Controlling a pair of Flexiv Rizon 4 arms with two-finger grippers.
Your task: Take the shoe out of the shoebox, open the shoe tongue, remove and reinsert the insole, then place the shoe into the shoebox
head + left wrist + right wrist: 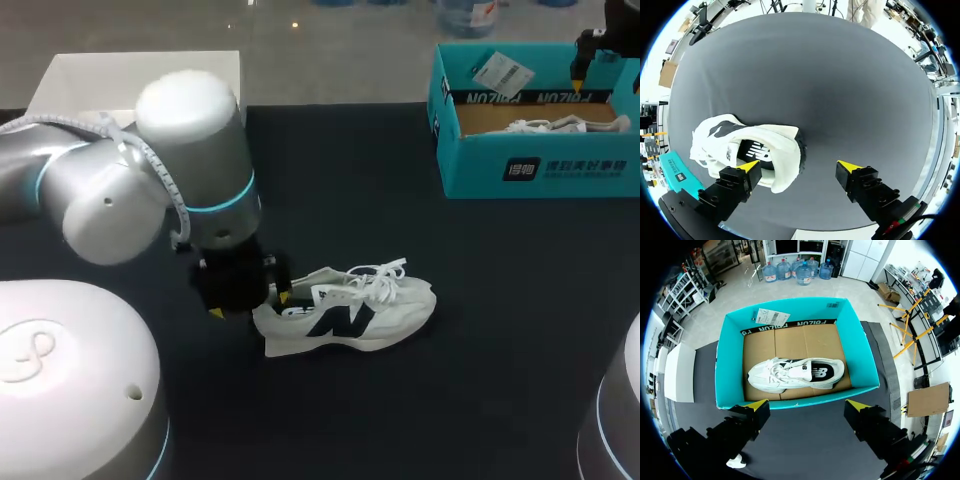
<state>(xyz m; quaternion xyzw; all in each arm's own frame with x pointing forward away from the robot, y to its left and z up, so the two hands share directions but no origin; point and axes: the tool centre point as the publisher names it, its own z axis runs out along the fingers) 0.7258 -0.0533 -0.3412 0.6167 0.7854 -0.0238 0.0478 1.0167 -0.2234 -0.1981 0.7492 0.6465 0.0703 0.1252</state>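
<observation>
Shoe (345,315) out of shoebox (540,170), first step done; all later steps apparently remain. Left gripper (798,165) and right gripper (808,404) both released

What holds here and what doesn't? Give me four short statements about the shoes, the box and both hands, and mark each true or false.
1. A white shoe lies on the table, outside the shoebox. True.
2. The shoebox is empty. False: a second shoe lies inside it.
3. The left hand is shut on the white shoe. False: it is open, with one finger at the shoe's heel opening and the other over bare table.
4. The right hand hangs open above the shoebox. True.
</observation>
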